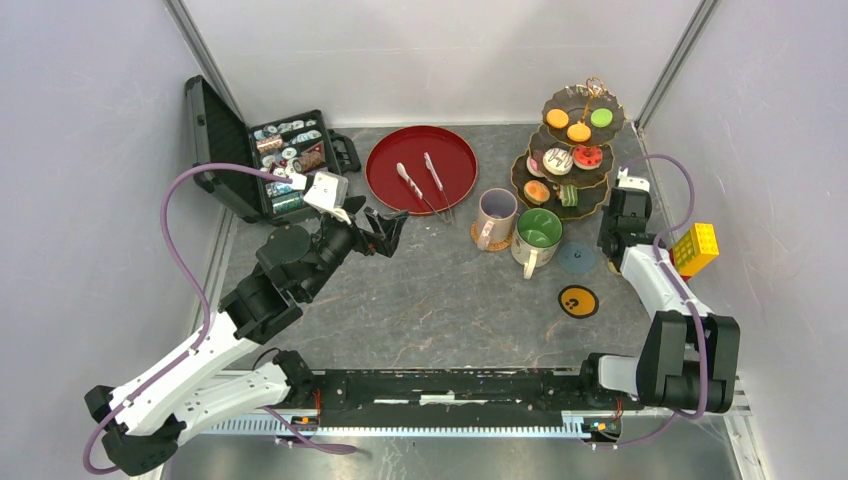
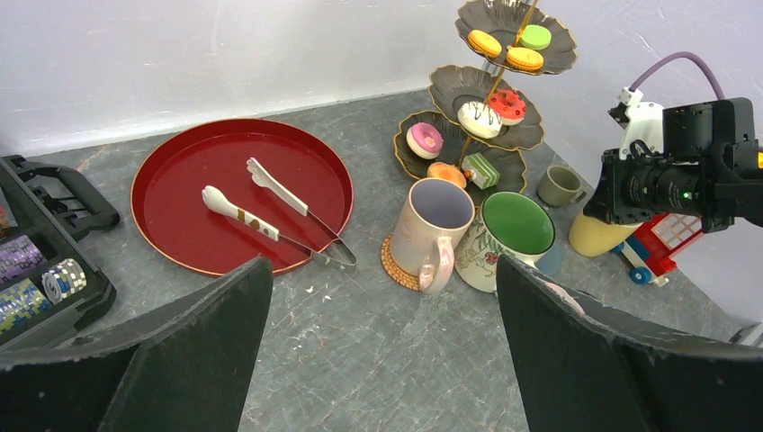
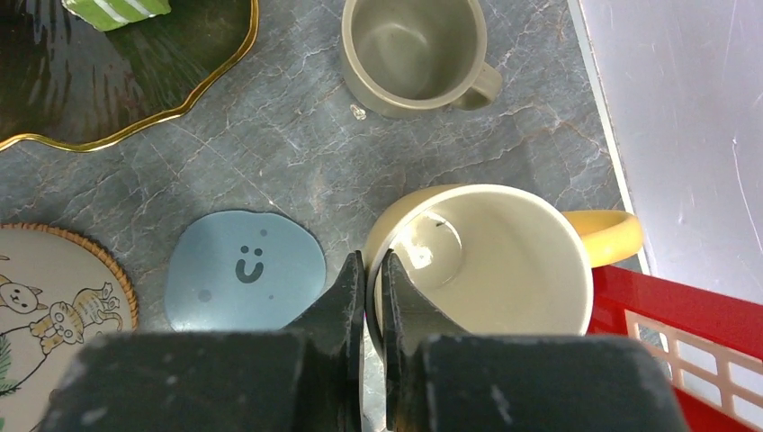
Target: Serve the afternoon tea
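Note:
The dark three-tier stand point(image 1: 604, 135) with small toy cakes stands at the back right; it also shows in the left wrist view point(image 2: 457, 85). A beige mug point(image 1: 495, 215) and a green-lined mug point(image 1: 538, 236) stand in front of it. My right gripper point(image 3: 372, 265) is shut on the rim of the yellow mug point(image 3: 504, 270), one finger inside and one outside. The small grey mug point(image 3: 416, 49) stands just beyond it. My left gripper point(image 2: 382, 270) is open and empty above bare table, left of the mugs.
A round red tray point(image 1: 395, 150) holds one pair of tongs at the back centre. A black case point(image 1: 270, 160) lies open at the back left. A blue smiley coaster point(image 3: 245, 270) and a yellow one point(image 1: 578, 300) lie near the mugs. A red and yellow toy block point(image 1: 697, 248) sits by the right wall.

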Controlling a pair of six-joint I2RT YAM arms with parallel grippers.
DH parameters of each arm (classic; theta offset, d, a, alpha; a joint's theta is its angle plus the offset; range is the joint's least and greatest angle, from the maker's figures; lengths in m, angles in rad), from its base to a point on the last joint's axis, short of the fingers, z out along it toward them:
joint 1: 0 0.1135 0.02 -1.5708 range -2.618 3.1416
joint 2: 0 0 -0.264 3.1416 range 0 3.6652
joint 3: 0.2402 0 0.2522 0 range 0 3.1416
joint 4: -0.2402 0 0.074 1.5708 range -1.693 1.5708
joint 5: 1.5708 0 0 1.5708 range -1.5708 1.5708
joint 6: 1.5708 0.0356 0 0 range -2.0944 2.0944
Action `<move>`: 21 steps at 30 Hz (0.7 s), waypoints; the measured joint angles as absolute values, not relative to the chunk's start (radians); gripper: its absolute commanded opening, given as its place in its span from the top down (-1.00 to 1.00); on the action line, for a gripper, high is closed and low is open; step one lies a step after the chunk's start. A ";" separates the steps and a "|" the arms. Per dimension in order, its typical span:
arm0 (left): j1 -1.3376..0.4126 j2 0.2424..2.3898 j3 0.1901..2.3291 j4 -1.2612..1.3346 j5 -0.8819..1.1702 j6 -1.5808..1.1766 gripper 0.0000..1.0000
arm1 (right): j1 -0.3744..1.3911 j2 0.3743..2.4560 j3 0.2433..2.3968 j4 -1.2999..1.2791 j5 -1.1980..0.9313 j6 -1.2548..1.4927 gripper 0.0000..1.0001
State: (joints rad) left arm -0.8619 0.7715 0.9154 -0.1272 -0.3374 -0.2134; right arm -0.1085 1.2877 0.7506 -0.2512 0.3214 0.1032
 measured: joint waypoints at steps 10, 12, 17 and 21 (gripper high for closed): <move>-0.862 0.777 0.915 -0.128 -0.337 -0.213 -1.00 | -0.108 1.203 0.730 -0.319 0.301 0.094 1.00; -0.862 0.777 0.915 -0.128 -0.337 -0.213 -1.00 | -0.103 1.184 0.738 -0.340 0.290 0.091 1.00; -0.862 0.777 0.915 -0.129 -0.337 -0.213 -1.00 | -0.052 1.159 0.792 -0.369 0.267 0.089 1.00; -0.862 0.777 0.915 -0.129 -0.337 -0.213 -1.00 | 0.038 1.159 0.816 -0.367 0.257 0.092 1.00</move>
